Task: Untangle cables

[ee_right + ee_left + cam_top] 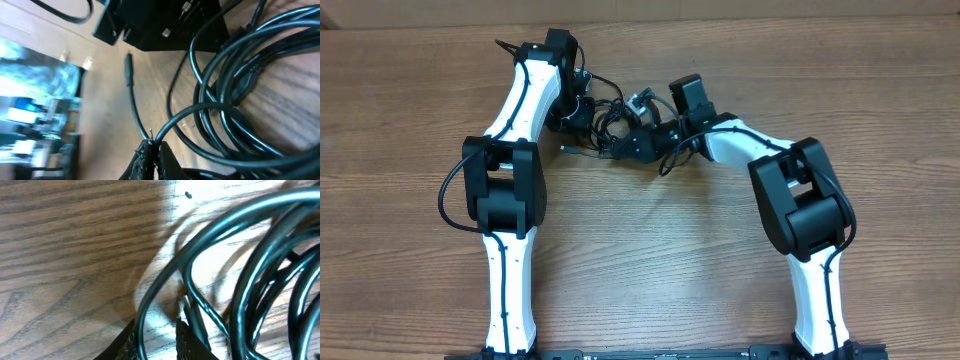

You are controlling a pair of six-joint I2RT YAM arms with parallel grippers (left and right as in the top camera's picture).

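Close-up cables (243, 287) blurred, loops cropped at picture edges.

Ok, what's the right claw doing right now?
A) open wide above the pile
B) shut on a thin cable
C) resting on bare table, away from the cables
B: in the right wrist view the right claw has its fingertips pinched together on a thin cable.
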